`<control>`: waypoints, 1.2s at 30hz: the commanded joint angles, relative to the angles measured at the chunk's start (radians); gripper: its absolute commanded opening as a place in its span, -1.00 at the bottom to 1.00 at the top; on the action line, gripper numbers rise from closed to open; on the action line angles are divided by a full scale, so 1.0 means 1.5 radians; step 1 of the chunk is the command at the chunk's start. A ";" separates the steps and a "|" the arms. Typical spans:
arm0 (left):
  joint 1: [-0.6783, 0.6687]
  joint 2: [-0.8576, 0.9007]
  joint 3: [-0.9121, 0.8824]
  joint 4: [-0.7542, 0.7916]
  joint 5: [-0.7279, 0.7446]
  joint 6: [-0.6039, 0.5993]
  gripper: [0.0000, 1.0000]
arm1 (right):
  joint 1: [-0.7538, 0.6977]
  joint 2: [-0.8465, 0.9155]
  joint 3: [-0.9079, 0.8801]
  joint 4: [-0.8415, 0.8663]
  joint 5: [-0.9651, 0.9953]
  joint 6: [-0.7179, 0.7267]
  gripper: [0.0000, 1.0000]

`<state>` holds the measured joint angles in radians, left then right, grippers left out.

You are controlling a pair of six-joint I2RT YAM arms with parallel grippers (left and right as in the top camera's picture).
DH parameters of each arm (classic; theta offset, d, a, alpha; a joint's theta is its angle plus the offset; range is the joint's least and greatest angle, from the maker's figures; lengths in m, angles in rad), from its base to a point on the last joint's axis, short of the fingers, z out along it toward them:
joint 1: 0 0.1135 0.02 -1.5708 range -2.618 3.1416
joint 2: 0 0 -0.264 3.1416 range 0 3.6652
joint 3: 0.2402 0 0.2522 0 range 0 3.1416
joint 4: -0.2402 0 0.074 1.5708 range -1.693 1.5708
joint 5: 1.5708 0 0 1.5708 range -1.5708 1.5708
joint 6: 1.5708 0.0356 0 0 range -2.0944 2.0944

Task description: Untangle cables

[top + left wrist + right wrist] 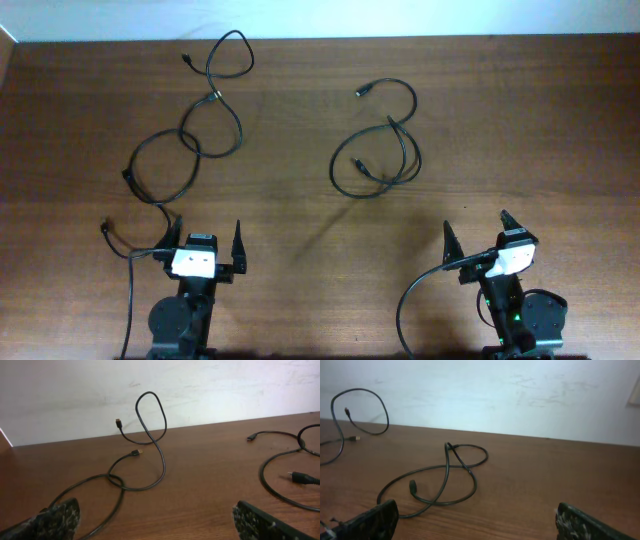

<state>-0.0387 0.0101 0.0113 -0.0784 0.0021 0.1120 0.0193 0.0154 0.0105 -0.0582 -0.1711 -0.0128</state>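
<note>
Three thin black cables lie on the brown table (300, 250). Two of them wind in loops, one after the other, from the far left down to a plug beside my left arm. One of their loops stands up off the table against the wall in the left wrist view, cable (115, 478). The third cable (392, 124) is coiled over itself at the centre right and shows ahead in the right wrist view, cable (446, 466). My left gripper (205, 232) and right gripper (476, 225) sit at the near edge, both open and empty, short of the cables.
A white wall (210, 390) rises behind the table's far edge. The thicker black arm wires (405, 300) hang beside each arm base. In the right wrist view one of the two left cables shows at the far left.
</note>
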 commanded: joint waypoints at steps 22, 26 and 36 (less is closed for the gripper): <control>0.003 -0.003 -0.002 -0.004 -0.004 0.007 0.98 | -0.009 -0.008 -0.003 -0.010 0.049 0.029 0.97; 0.003 -0.003 -0.002 -0.004 -0.004 0.007 0.98 | -0.009 -0.008 -0.003 -0.009 0.050 0.029 0.98; 0.003 -0.003 -0.002 -0.004 -0.004 0.007 0.98 | -0.009 -0.008 -0.003 -0.009 0.050 0.029 0.97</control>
<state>-0.0387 0.0101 0.0113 -0.0780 0.0021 0.1123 0.0135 0.0154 0.0105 -0.0635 -0.1131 0.0261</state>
